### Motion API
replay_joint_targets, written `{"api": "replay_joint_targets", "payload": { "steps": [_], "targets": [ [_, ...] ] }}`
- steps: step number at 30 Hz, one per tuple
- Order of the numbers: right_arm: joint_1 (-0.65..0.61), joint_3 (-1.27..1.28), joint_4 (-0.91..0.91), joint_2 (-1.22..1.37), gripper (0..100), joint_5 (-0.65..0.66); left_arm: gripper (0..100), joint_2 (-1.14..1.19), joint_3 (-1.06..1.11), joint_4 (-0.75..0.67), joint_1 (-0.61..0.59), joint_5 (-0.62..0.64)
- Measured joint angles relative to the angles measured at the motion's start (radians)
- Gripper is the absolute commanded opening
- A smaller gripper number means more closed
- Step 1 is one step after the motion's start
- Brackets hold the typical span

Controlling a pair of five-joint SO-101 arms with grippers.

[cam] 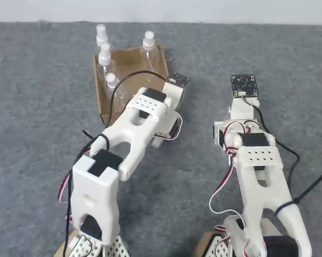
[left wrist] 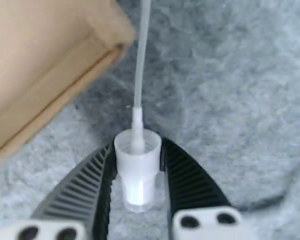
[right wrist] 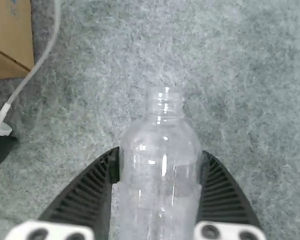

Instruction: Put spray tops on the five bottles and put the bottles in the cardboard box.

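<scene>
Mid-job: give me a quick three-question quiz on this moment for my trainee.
1. True or false: the clear plastic bottle in the right gripper already wears a spray top.
2. The left gripper holds: A) a white spray top with dip tube; B) a glass jar; C) nothing.
3. How many spray-topped bottles stand in the brown cardboard box?
Key: 1 false; 2 A; 3 four.
</scene>
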Motion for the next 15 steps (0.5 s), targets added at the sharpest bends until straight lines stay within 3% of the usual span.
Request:
{"api": "replay_joint_targets", "payload": {
  "steps": [15],
  "targets": [
    [0.0, 0.0, 0.0, 0.0, 11.8, 0.0, 1, -0.176, 0.133, 0.026, 0.034, 0.002]
  ]
}}
